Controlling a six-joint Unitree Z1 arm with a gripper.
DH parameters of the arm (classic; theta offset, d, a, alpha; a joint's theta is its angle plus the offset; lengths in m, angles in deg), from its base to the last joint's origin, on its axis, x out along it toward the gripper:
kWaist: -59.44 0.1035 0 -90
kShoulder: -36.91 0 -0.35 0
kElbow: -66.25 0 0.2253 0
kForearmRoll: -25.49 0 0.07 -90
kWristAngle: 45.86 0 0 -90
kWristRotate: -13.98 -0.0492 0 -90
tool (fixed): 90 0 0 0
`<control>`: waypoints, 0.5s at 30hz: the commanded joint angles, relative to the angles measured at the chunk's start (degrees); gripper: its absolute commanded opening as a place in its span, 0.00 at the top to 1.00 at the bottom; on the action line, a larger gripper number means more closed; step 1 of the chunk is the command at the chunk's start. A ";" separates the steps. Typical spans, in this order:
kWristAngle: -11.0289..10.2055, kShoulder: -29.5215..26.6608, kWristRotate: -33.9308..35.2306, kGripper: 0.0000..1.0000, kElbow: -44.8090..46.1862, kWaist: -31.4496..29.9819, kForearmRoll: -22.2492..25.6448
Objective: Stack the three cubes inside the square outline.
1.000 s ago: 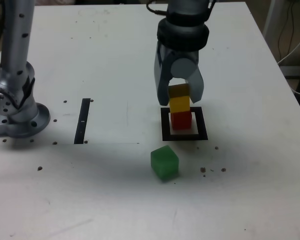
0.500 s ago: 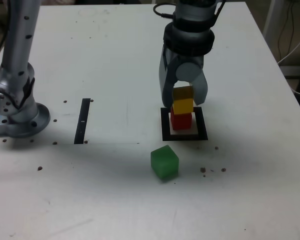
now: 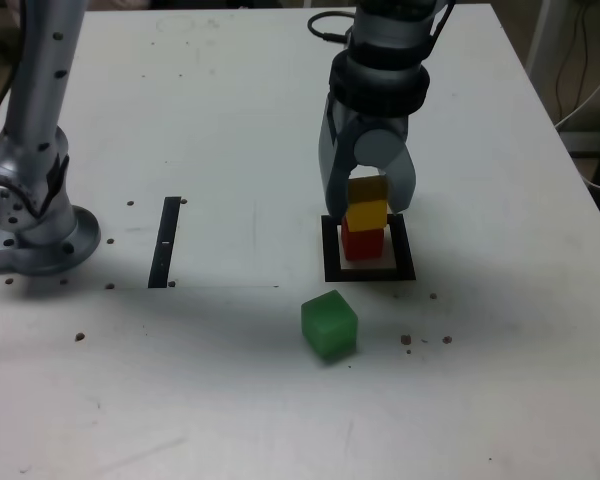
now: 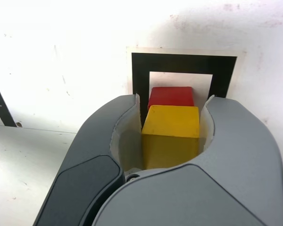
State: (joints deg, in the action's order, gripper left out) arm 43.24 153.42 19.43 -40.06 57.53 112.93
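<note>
Pinching the yellow cube (image 3: 367, 207) between its two fingers, your hand (image 3: 368, 205) reaches down over the square outline (image 3: 405, 250) from the far side. You have the yellow cube above the red cube (image 3: 363, 243), hiding part of it in both views; whether the two touch, you cannot tell from here. The red cube sits within the outline, on its white centre, closer to the left inner edge than the right in the exterior view, with white showing along its right side. Your green cube (image 3: 330, 325) rests on the tabletop (image 3: 220, 400), outside the outline, on the near side and a little to the left. It is turned so that a corner points nearward, and nothing is touching it. Well to the left of the outline, you can see the thin black strip (image 3: 165, 240) running from near to far. Beyond that, farther left, stands the base of your arm (image 3: 45, 245).
</note>
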 commanded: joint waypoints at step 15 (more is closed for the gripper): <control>0.21 -1.07 -0.09 0.00 1.22 0.04 -0.54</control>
State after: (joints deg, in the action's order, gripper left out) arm 43.47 153.33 19.43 -38.70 57.53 112.27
